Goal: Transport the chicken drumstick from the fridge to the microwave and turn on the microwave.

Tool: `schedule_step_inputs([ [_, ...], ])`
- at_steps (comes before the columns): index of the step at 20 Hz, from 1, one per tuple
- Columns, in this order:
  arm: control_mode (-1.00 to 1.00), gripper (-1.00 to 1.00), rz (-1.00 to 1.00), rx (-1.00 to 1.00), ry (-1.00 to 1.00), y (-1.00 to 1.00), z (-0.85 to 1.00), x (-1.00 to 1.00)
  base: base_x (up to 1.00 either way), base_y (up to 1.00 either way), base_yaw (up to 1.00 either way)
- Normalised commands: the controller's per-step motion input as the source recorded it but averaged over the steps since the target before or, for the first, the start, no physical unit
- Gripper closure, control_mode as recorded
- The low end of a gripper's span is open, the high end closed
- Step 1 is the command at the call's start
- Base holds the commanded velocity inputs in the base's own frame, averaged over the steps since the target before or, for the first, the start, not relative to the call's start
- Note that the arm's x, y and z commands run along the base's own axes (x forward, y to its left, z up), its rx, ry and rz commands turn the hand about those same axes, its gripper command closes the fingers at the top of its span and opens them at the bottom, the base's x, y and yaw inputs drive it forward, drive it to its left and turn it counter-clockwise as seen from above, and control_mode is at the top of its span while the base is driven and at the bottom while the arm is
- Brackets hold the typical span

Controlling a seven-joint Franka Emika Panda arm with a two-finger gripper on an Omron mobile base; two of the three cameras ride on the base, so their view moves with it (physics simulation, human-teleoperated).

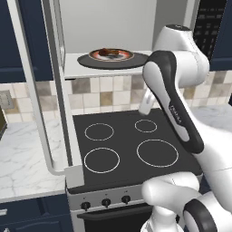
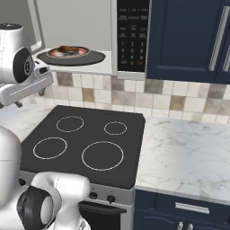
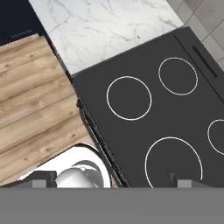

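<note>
The chicken drumstick (image 1: 107,52) (image 2: 67,48) lies on a white plate (image 1: 127,55) (image 2: 84,52) with an orange-red rim. The plate rests on the black turntable (image 1: 86,61) (image 2: 98,57) inside the microwave (image 1: 90,22) (image 2: 132,36). The microwave door (image 1: 61,113) is swung open to the left. My gripper (image 3: 113,180) is open, its fingertips far apart with nothing between them. It looks down on the stovetop, below and in front of the microwave. The fridge is out of view.
A black four-ring stovetop (image 1: 131,149) (image 2: 85,143) (image 3: 166,113) sits under the microwave, with knobs (image 1: 105,202) along its front. Marble counters (image 1: 22,158) (image 2: 188,152) flank it. Dark blue cabinets (image 2: 188,36) hang at the right. Wood floor (image 3: 35,109) lies in front.
</note>
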Motion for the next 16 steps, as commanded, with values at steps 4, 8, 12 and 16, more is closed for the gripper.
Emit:
schedule_step_inputs([
  [4, -1.0, -1.0, -0.1, 0.0, 0.0, -0.05, 0.0, -0.37, 0.0, 0.0, 0.0],
  [8, -1.0, -1.0, -0.12, 0.0, 0.0, -0.07, 0.0, -0.44, 0.0, 0.0, 0.0],
  [12, -1.0, -1.0, -0.11, 0.0, 0.0, -0.03, 0.0, -0.42, 0.0, 0.0, 0.0],
  [16, -1.0, -1.0, -0.12, 0.0, 0.0, 0.0, 0.0, -0.35, 0.0, 0.0, 0.0],
])
